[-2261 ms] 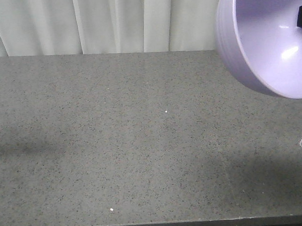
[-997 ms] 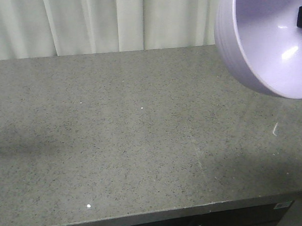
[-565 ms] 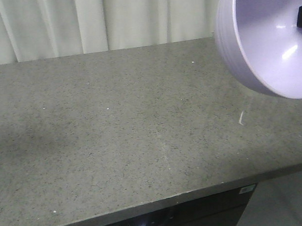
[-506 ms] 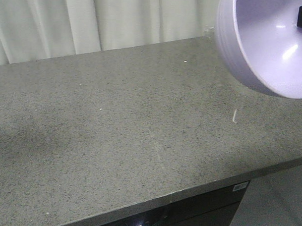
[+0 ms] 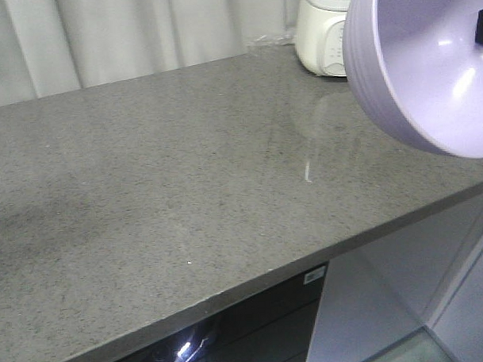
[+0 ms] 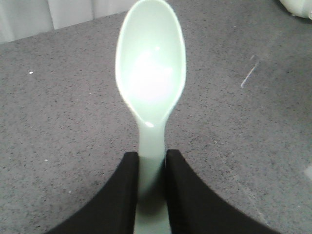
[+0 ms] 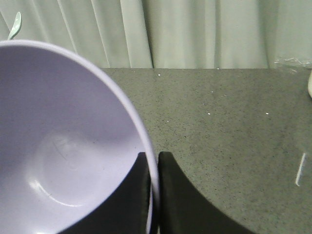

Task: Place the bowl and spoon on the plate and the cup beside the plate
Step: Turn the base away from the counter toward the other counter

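My left claw (image 6: 152, 165) clamps the spoon (image 6: 151, 68) by its handle, scoop toward 12 o'clock; my right claw (image 7: 155, 168) clamps the bowl (image 7: 63, 146) at its 3 o'clock rim.

Left hand (image 6: 151, 156), right hand (image 7: 153, 157) clenched

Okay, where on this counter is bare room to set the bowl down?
The countertop is bare from the curtain to its front edge. Only the far right corner is taken, by a white appliance.
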Motion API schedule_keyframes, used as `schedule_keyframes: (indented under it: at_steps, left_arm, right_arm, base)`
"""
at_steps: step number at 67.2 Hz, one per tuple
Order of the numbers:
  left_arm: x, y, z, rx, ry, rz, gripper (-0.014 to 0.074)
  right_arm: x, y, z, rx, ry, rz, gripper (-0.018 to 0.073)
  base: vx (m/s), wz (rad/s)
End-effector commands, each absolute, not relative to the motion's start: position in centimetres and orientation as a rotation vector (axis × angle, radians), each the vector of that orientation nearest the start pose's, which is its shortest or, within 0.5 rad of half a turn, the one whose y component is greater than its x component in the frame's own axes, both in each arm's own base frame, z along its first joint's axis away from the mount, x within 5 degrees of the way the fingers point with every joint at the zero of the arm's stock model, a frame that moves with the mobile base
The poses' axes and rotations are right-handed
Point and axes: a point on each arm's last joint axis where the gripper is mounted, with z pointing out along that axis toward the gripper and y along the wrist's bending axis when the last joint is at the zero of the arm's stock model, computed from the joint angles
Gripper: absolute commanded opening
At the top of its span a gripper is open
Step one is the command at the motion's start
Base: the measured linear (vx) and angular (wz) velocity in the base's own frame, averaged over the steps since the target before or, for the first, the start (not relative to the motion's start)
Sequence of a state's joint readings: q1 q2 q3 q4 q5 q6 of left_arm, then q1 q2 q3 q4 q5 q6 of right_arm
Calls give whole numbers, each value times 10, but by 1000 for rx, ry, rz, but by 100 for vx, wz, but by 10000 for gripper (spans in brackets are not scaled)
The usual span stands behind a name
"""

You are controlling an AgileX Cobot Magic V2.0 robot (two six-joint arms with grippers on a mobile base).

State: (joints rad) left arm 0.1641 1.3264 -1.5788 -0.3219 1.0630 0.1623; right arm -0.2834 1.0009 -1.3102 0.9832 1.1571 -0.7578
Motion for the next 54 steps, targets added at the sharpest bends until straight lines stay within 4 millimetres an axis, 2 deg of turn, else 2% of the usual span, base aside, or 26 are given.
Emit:
schedule_keyframes:
  at_steps: [1, 54]
  left_arm:
    - [258, 15, 473, -36, 2141, -242, -8]
    - [258, 15, 473, -36, 2141, -242, -8]
  right_arm:
    - [163, 26, 486, -427, 1787, 574, -6]
    - [163, 26, 486, -426, 1787, 574, -6]
  base:
    - [-4, -29]
    - [-4, -37]
